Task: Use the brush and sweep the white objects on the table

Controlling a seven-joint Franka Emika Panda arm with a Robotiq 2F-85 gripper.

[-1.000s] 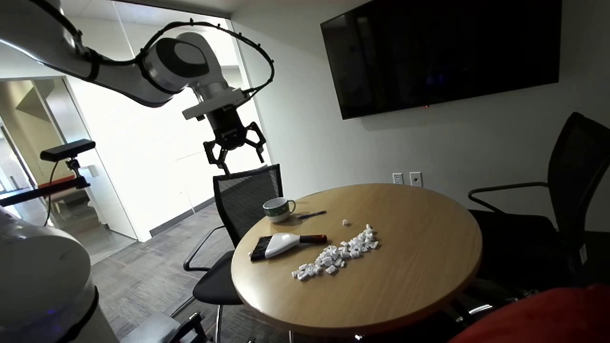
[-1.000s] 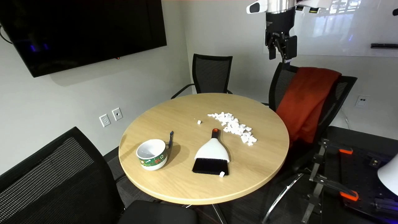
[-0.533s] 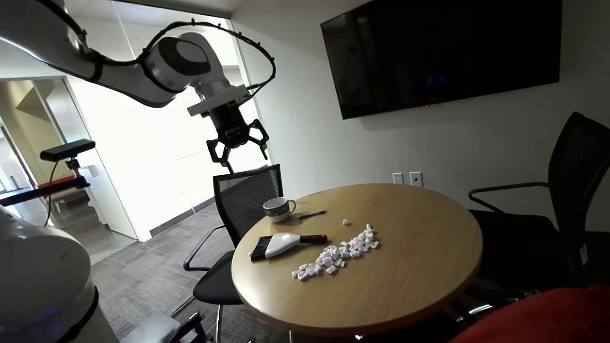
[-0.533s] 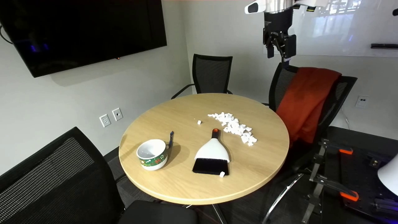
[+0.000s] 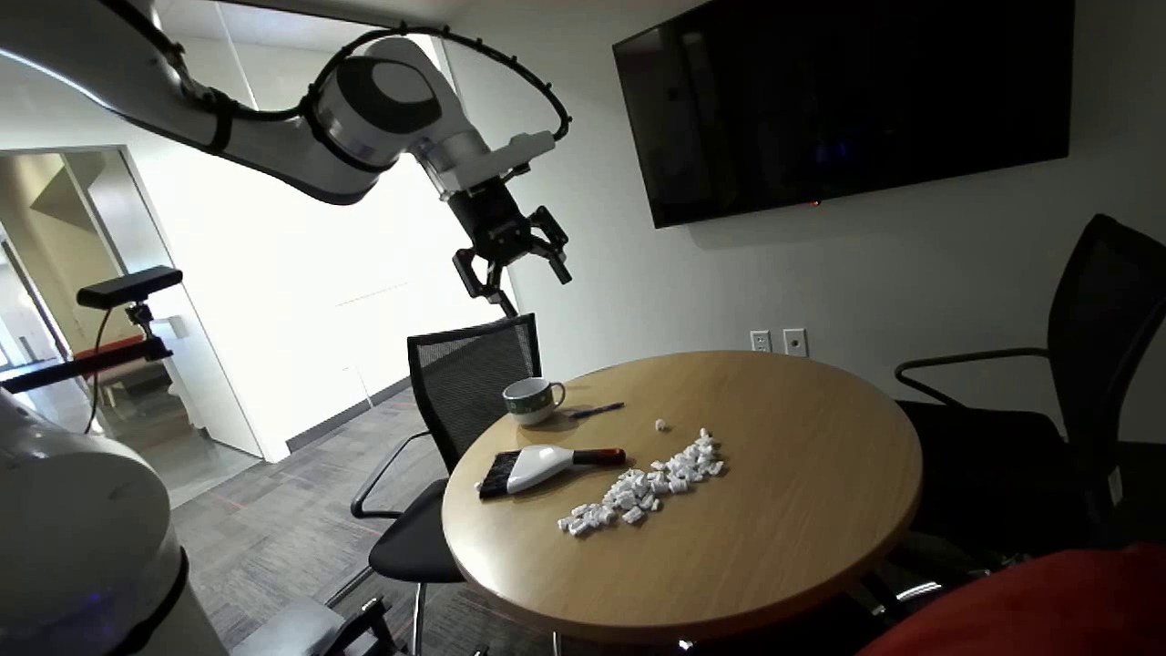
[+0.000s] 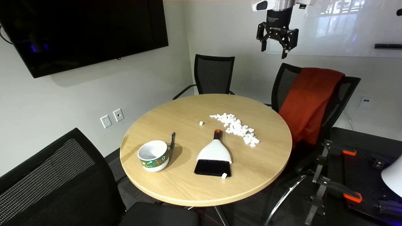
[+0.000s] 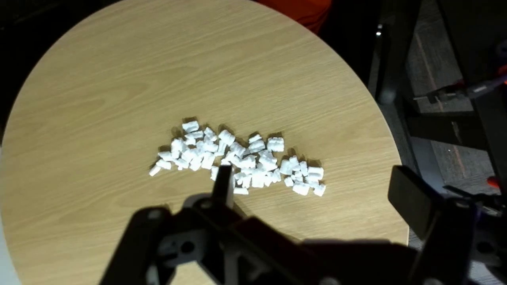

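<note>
Gripper (image 6: 274, 52): I have it up in the air, well above the tabletop; jaws spread wide, nothing between them. What it's straight over, I can't tell.
Brush (image 6: 214, 153): flat on the table (image 6: 176, 117), well apart from the gripper; in an exterior view it lies mid-to-near, handle pointing far, black bristles near.
White objects (image 6: 236, 127): long loose patch, far and right of the brush in an exterior view, near its handle. In my wrist view a blurred fingertip (image 7: 222, 184) covers part of the patch's edge.
Strays: one stray bit (image 6: 201, 123) left of the patch; a second bit (image 6: 224, 175) by the bristles' near right corner, touching or not I can't say.
Mug (image 6: 154, 158): upright, left side, white with green band.
Stick (image 6: 172, 140): thin, dark, just right of the mug.
Chair (image 6: 285, 78): far right, red cloth (image 6: 309, 103) over its back.
</note>
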